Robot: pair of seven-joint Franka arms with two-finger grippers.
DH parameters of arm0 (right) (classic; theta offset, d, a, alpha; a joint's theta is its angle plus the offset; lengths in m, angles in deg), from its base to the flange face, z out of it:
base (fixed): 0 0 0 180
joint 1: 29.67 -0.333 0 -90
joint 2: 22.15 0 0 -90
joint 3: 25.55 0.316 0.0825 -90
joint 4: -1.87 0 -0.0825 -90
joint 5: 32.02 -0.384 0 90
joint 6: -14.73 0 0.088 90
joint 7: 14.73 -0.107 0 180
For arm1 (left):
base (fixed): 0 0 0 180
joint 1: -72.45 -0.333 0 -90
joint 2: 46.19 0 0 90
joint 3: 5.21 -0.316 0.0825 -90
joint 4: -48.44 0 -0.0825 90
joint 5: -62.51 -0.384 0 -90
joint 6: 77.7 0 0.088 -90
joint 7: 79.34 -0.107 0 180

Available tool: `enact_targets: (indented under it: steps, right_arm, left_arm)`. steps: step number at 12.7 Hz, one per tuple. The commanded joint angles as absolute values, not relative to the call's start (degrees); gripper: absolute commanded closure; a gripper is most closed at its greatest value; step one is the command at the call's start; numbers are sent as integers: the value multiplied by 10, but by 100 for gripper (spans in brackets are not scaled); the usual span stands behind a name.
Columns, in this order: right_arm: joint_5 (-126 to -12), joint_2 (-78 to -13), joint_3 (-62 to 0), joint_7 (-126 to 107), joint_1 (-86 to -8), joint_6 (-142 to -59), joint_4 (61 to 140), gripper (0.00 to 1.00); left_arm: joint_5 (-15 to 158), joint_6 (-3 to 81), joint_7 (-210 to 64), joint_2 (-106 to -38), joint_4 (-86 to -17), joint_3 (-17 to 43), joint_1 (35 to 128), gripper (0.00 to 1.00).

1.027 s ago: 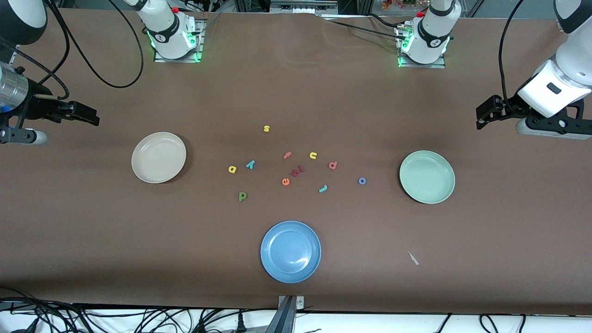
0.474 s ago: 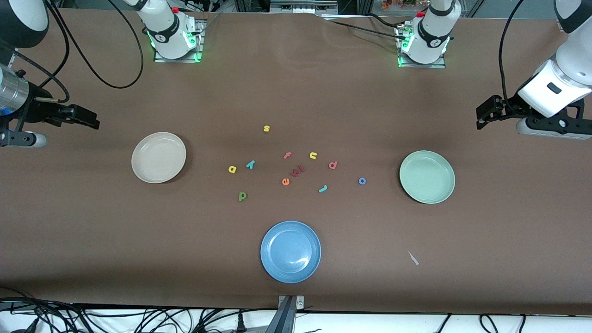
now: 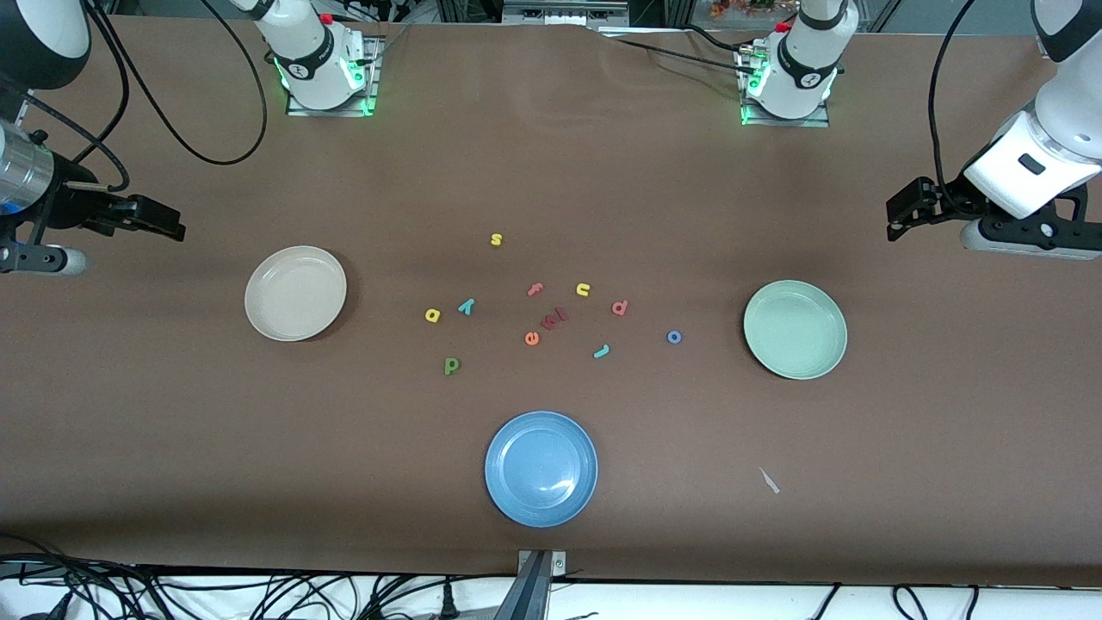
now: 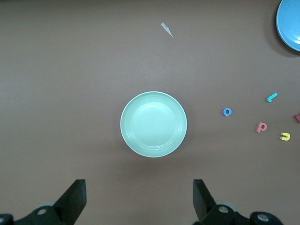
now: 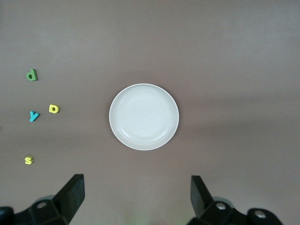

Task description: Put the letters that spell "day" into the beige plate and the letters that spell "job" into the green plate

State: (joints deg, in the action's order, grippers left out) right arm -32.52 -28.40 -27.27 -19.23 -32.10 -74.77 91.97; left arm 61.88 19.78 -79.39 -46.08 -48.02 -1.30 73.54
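The beige plate lies empty toward the right arm's end. The green plate lies empty toward the left arm's end. Between them are the yellow "a", teal "y", dark green "d", red-pink "b", blue "o" and teal "j". My right gripper hangs open above the table beside the beige plate. My left gripper hangs open beside the green plate. Both hold nothing.
A blue plate sits nearest the front camera. Other letters lie among the task letters: yellow "s", pink "f", yellow "u", orange "e" and a dark red piece. A small white scrap lies near the green plate.
My right arm has shifted slightly. The left arm, the plates and the letters have not moved.
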Motion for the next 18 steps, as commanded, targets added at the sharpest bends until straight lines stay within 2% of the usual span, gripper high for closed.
enact_targets:
  steps: [1, 18]
  right_arm:
    - [-327, -286, -272, -191, -321, -748, 913, 0]
    - [-328, -286, -271, -198, -321, -753, 913, 0]
  left_arm:
    - [629, 191, -807, -464, -471, -18, 737, 0]
    - [629, 190, -807, -463, -471, -17, 737, 0]
